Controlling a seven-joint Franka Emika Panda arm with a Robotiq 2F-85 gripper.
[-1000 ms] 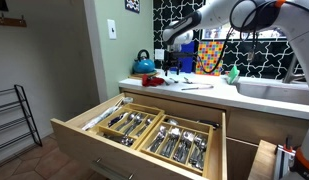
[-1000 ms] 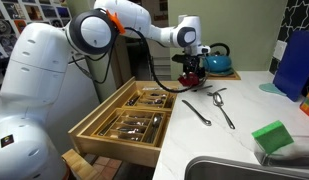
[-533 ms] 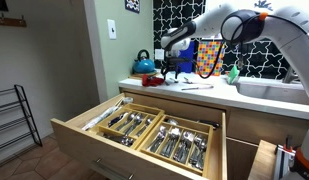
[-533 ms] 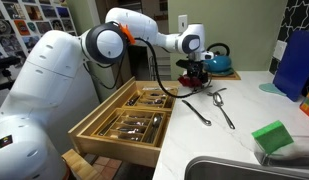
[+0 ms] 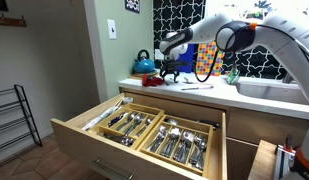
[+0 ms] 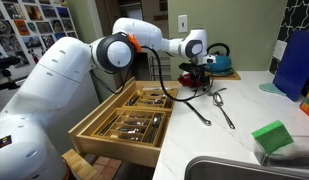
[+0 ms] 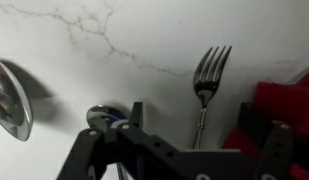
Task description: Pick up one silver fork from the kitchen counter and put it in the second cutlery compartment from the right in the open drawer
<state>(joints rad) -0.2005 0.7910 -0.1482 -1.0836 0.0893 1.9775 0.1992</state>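
From where I stand, the white arm [image 6: 159,40] stretches out long and nearly level, bent at the elbow. Its wrist is turned so the gripper [image 6: 197,76] points straight down. The wrist view shows the jaws spread apart, gripping nothing.

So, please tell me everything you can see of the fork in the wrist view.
The fork is silver and looks like polished metal, with four tines that narrow into a slim neck. It lies flat on the pale, veined counter, with its tines pointing to the top of the wrist view. Its handle runs downward and is hidden behind the gripper. Nothing else appears to touch it; whether the gripper does, I cannot tell.
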